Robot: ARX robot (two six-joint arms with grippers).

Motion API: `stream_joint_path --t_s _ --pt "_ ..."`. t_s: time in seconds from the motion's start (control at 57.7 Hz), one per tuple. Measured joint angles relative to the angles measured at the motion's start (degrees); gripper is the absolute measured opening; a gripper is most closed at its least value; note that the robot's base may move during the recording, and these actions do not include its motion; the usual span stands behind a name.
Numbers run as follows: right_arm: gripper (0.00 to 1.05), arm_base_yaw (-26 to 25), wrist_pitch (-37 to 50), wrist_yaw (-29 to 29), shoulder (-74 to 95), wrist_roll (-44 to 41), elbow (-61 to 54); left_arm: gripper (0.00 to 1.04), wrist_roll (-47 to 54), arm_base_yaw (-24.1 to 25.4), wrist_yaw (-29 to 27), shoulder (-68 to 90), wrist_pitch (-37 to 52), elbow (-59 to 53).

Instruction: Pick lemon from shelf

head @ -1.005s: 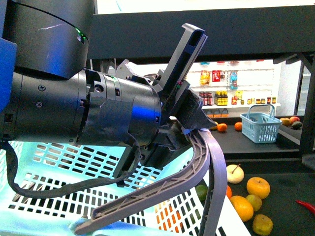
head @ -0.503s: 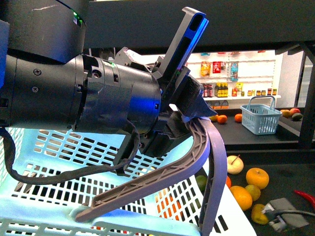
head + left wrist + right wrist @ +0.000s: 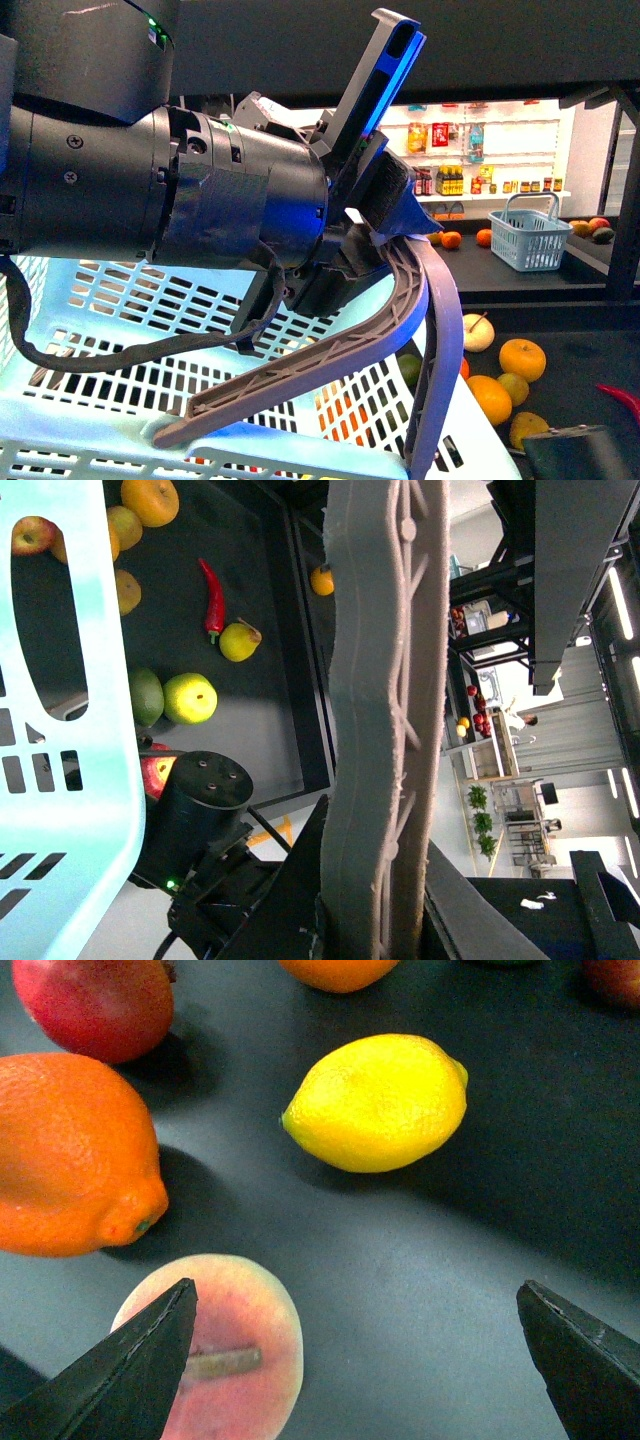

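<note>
The left pincer (image 3: 385,248) clamped the grey handle (image 3: 425,330) of the pale-blue plastic basket (image 3: 100,400), apparently to receive fruit. The right pincer (image 3: 355,1320) gaped wide, just short of the glossy yellow lemon (image 3: 377,1102) on the black metal shelf (image 3: 470,1290).

Bright-lit white wall shelves (image 3: 500,160) behind

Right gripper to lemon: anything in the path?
Nothing visible. In the right wrist view the right gripper is open, with bare shelf between it and the lemon. The pale apple lies by one finger, the orange off to the side.
</note>
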Motion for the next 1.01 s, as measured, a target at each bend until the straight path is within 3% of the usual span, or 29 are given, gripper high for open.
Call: stream_joint_path --t_s 0.243,0.451,0.676,1.005 --pt "0.97 1.2 -0.1 2.0 5.2 -11.9 6.0 0.12 0.4 0.0 -0.6 0.0 0.0 0.0" --pt "0.97 0.4 -4.9 2.6 5.8 -15.1 13.4 0.12 0.4 0.0 -0.4 0.0 0.0 0.0" --pt "0.97 -0.3 -10.6 -2.2 7.5 -19.6 17.2 0.12 0.4 0.0 -0.3 0.0 0.0 0.0" --pt "0.97 -3.3 -14.5 -1.1 12.3 -16.6 24.6 0.12 0.3 0.0 -0.1 0.0 0.0 0.0"
